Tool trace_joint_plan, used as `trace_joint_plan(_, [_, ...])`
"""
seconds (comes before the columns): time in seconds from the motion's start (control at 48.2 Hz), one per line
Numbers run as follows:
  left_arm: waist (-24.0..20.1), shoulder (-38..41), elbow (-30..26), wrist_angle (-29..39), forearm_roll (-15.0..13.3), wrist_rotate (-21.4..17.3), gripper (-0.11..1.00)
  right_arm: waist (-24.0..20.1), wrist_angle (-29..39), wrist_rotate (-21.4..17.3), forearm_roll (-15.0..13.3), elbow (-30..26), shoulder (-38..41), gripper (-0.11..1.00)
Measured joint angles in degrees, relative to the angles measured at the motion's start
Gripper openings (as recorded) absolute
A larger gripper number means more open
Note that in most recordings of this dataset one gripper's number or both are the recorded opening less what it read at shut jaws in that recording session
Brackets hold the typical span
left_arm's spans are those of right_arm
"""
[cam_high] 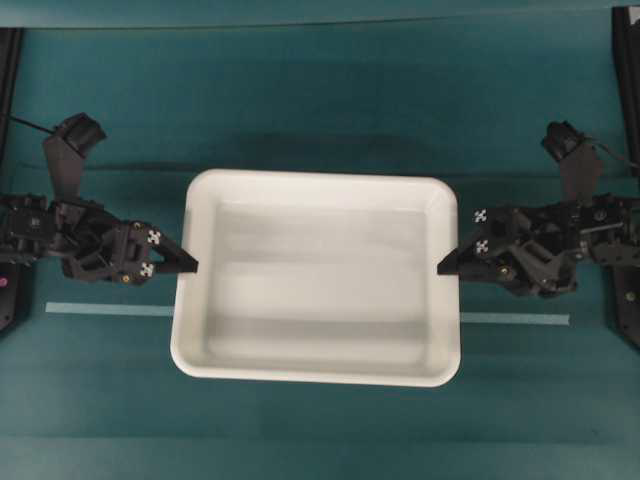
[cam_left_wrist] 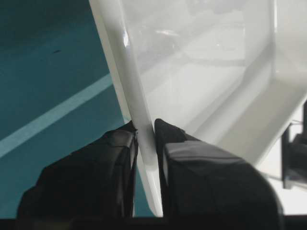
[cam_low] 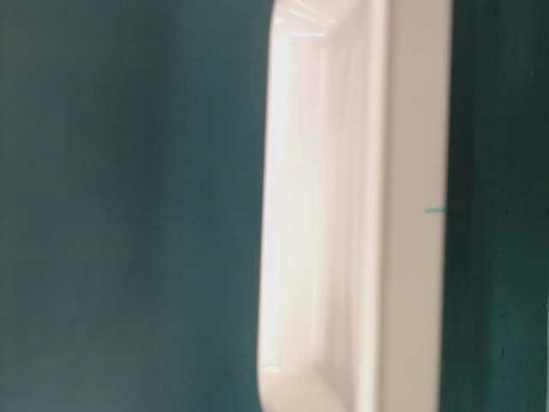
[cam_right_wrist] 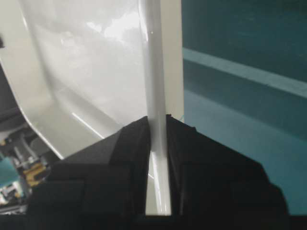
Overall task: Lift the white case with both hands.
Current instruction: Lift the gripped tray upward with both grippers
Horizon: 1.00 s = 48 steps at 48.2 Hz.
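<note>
Pinching the rim on both short ends: our left gripper (cam_high: 188, 266) and right gripper (cam_high: 446, 266) each clamp the white case (cam_high: 318, 275), which lies between them, long axis spanning arm to arm over the teal table (cam_high: 320, 90). Both arms reach level, equally near.

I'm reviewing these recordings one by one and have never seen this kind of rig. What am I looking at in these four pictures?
Two black robot arms work over a teal table. The overhead view shows the left gripper and right gripper at opposite short sides of the white case, a shallow, empty plastic tray. A pale tape strip runs across the table, passing under the case. The table-level view shows the case very close up. The other two pictures come from cameras on the wrists: each shows black fingers pinched on the case's rim, so both grippers are shut on it.
</note>
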State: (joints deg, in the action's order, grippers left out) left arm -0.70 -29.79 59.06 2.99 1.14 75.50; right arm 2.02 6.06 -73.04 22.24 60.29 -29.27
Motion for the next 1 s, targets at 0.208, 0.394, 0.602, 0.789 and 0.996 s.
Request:
trace_joint_plan(0.208, [0.4,-1.8,-1.2,0.9,-0.1,3.4,0.09,0.0,3.0,0.0,-0.1,-2.1,-1.6,0.10])
trace_joint_plan(0.394, [1.8,-2.4,-2.6,2.2,0.0,4.2,0.09,0.0,4.9,0.0,-0.3,-3.6,-2.9,0.10])
trace_joint_plan(0.602, [2.5,-2.9,-5.4,6.2,-0.1,4.3,0.09,0.3,7.1,-0.1,-0.4,-4.2,-5.9,0.10])
trace_joint_plan(0.789, [2.5,-4.5,-8.7,9.8,-0.1,4.5,0.09,1.4,12.0,-0.3,-0.3,-6.2,-9.3,0.10])
trace_joint_plan(0.996, [2.5,-6.0,-12.7,13.7,-0.1,5.3,0.09,2.8,17.8,-0.7,-0.4,-10.3,-11.8,0.10])
